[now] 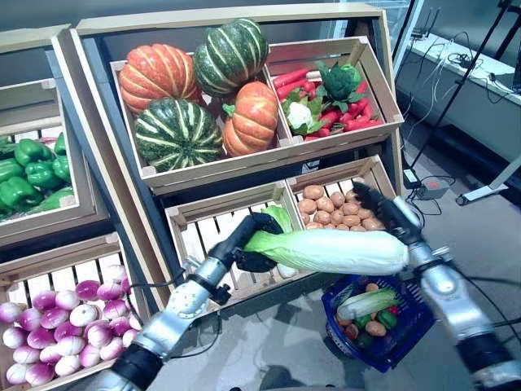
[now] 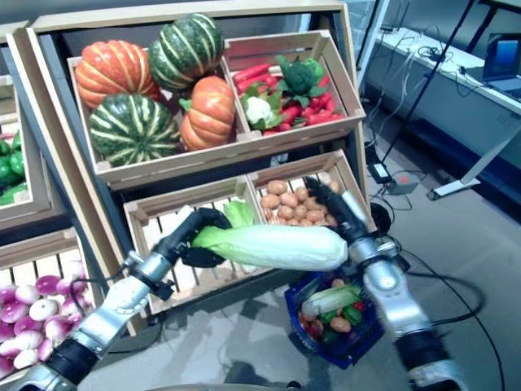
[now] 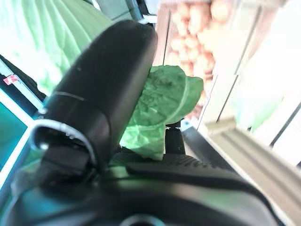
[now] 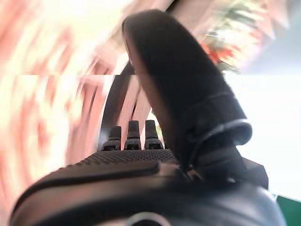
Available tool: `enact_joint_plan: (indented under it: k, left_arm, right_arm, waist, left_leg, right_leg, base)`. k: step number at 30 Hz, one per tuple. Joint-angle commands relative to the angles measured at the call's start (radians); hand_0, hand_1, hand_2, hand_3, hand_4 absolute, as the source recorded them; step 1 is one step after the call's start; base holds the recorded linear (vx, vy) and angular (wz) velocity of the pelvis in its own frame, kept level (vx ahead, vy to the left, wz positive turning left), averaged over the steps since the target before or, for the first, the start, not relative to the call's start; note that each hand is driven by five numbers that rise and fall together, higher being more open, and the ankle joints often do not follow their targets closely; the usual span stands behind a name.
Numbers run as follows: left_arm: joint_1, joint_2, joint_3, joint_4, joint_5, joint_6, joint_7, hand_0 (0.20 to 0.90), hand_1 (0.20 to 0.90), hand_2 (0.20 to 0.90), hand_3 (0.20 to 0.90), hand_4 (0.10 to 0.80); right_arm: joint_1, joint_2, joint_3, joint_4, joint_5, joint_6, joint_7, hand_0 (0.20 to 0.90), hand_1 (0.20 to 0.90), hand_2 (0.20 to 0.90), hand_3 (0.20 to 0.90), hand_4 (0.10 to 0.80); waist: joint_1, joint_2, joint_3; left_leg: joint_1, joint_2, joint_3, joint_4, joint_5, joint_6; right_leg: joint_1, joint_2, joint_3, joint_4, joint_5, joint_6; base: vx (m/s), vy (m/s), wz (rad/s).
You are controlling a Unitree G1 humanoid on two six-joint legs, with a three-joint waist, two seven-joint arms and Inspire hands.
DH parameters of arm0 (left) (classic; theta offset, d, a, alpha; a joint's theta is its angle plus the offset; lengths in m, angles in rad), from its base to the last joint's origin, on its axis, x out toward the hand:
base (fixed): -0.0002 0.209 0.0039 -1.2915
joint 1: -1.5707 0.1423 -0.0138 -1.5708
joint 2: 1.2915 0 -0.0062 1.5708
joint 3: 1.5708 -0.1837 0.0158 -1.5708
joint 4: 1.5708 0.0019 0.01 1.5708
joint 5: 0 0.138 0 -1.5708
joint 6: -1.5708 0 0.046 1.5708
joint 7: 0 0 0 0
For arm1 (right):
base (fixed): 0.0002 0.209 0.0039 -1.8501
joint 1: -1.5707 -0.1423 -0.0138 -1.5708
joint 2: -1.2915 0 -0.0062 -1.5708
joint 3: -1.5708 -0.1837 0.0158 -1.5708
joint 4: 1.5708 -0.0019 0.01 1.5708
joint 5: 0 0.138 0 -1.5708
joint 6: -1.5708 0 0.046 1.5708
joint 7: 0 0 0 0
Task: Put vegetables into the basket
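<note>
A long napa cabbage [image 1: 326, 250] is held crosswise in the air, just in front of the lower crates of the wooden stand [image 1: 98, 122]. Its leafy end is gripped by the left hand [image 1: 252, 240], fingers curled round the green leaves, which is also seen in the left wrist view. The right hand [image 1: 383, 210] is moving near the white stem end with fingers open, so it isn't holding the cabbage.

The blue basket [image 1: 407, 326] sits on the floor below the cabbage's right end, near the stand's front right corner. It's only partly filled: a smaller cabbage-like piece [image 1: 366, 303] plus a few small round and green bits, too jumbled to be counted. The most open room is found on the basket's near side, toward the floor.

Behind the cabbage, the lower left crate [image 1: 212, 236] is nearly bare slats with one more leafy green [image 1: 279, 217] left at its right edge. The crate beside it is filled with potatoes [image 1: 334, 208]. Up top, four pumpkins [image 1: 175, 134] are counted, two orange and two green striped, next to a crate of mixed red and green vegetables [image 1: 330, 98]. At the far left, green peppers [image 1: 28, 171] and purple onions [image 1: 57, 326] are seen.
</note>
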Motion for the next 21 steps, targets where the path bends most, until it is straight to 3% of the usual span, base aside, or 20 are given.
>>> enact_joint_plan:
  k: [1,6,8,13,16,21]
  left_arm:
    - [-0.106,0.039,0.059,-0.072,-0.012,-0.097,0.08,0.3,0.3,0.3,0.3,0.4]
    - [-0.127,0.035,0.087,-0.082,0.003,-0.072,0.085,0.3,0.3,0.3,0.3,0.4]
    - [-0.132,0.03,0.094,-0.09,0.001,-0.059,0.087,0.3,0.3,0.3,0.3,0.4]
    - [-0.161,0.026,0.1,-0.077,0.067,-0.017,0.13,0.3,0.3,0.3,0.3,0.4]
    - [-0.189,0.031,0.091,-0.05,0.108,0.035,0.164,0.3,0.3,0.3,0.3,0.4]
    - [-0.282,0.032,0.037,0.058,0.224,0.122,0.245,0.3,0.3,0.3,0.3,0.4]
  right_arm:
    - [-0.232,-0.175,-0.123,-0.087,-0.239,0.095,-0.197,0.9,0.9,0.9,0.9,0.8]
    - [-0.254,-0.248,-0.141,-0.182,-0.306,0.292,-0.049,0.9,0.9,0.9,0.9,0.8]
    - [-0.253,-0.258,-0.145,-0.212,-0.308,0.33,0.02,0.9,0.9,0.9,0.9,0.8]
    - [-0.265,-0.263,-0.13,-0.273,-0.285,0.372,0.193,0.9,0.9,0.9,0.9,0.8]
    - [-0.294,-0.266,-0.101,-0.28,-0.265,0.382,0.227,0.9,0.9,0.9,0.9,0.8]
    - [-0.401,-0.246,0.006,-0.31,-0.248,0.435,0.346,0.9,0.9,0.9,0.9,0.8]
  waist:
    - [-0.041,-0.042,-0.011]
    - [-0.053,-0.048,-0.015]
    - [-0.057,-0.05,-0.018]
    - [-0.068,-0.057,-0.022]
    - [-0.072,-0.061,-0.024]
    - [-0.082,-0.067,-0.029]
  left_leg:
    - [-0.006,-0.015,0.015,0.001,-0.05,0.016]
    - [-0.003,-0.014,0.012,0.001,-0.05,0.012]
    - [-0.003,-0.014,0.013,0.001,-0.05,0.011]
    - [-0.004,-0.013,0.019,0.001,-0.048,0.007]
    - [-0.003,-0.013,0.022,0.001,-0.047,0.006]
    - [0.0,-0.015,0.027,0.001,-0.047,0.007]
  right_leg:
    - [0.006,-0.028,0.028,0.001,0.025,-0.003]
    - [0.009,-0.025,0.044,0.001,0.024,-0.001]
    - [0.008,-0.025,0.048,0.001,0.024,0.0]
    - [0.005,-0.023,0.06,0.001,0.026,0.003]
    - [0.004,-0.022,0.065,0.001,0.026,0.004]
    - [0.004,-0.023,0.074,0.001,0.026,0.009]
  base:
    - [0.0,0.0,0.0]
    - [0.006,0.024,-0.12]
    - [0.006,0.014,-0.03]
    - [0.0,0.008,-0.03]
    - [-0.002,0.008,-0.03]
    - [0.0,0.0,0.0]
